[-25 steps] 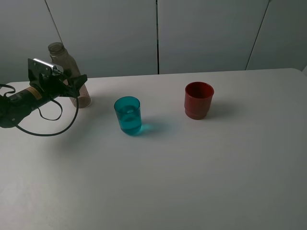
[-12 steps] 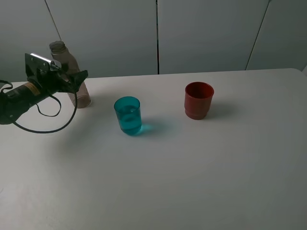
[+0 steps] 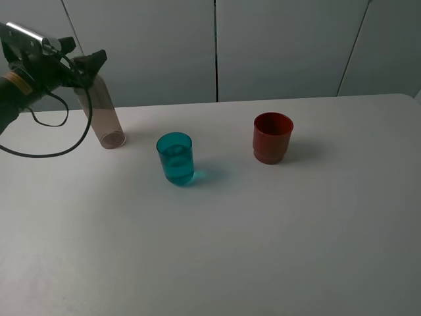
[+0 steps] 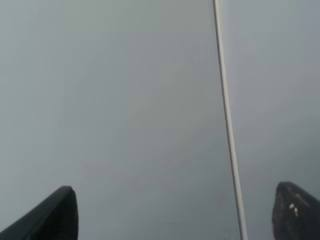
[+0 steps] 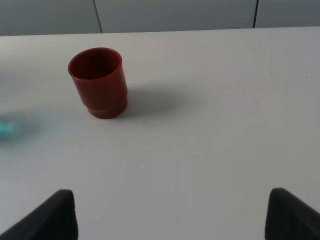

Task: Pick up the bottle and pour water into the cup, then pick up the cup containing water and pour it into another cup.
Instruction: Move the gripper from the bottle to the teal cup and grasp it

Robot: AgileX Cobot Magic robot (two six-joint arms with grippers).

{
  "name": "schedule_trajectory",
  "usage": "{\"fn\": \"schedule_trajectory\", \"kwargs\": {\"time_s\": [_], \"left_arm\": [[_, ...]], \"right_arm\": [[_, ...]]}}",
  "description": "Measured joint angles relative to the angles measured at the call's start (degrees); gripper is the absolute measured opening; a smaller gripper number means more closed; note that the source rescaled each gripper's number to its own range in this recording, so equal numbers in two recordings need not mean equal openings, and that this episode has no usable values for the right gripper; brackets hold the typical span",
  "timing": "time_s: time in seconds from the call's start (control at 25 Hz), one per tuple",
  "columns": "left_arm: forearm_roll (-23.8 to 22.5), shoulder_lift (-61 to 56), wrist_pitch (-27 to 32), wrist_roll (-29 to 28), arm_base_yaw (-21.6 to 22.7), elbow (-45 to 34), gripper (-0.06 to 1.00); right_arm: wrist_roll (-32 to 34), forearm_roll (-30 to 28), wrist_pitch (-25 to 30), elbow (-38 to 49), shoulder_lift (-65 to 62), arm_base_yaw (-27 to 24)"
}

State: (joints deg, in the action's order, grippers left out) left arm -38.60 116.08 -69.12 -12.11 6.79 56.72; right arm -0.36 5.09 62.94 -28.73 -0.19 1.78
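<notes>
Bottle (image 3: 105,122) stands unheld on the surface (image 3: 263,250) at far left, presumably because the teal cup (image 3: 175,160) near it seems to hold water; left pincer (image 4: 172,212) hangs high by its neck, spread wide and empty. Right pincer (image 5: 170,215), likewise wide and empty, faces the red cup (image 5: 98,82), target of the second pour

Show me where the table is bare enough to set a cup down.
Bare table runs across the whole near side, and right of the red cup to the edge. A narrower gap lies between the teal cup and red cup. Crowded: far left, around the bottle and left gripper.
</notes>
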Motion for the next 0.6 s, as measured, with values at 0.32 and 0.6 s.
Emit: {"fn": "schedule_trajectory", "kwargs": {"time_s": [0.32,0.6], "left_arm": [[-9.05,-8.62,-0.23,-12.95,-1.38,0.00,0.97],[-35.32,-9.09,-0.34,-19.26,-2.01,0.00,0.99]], "right_arm": [[0.00,0.00,0.00,0.00,0.00,0.00],[0.00,0.00,0.00,0.00,0.00,0.00]]}}
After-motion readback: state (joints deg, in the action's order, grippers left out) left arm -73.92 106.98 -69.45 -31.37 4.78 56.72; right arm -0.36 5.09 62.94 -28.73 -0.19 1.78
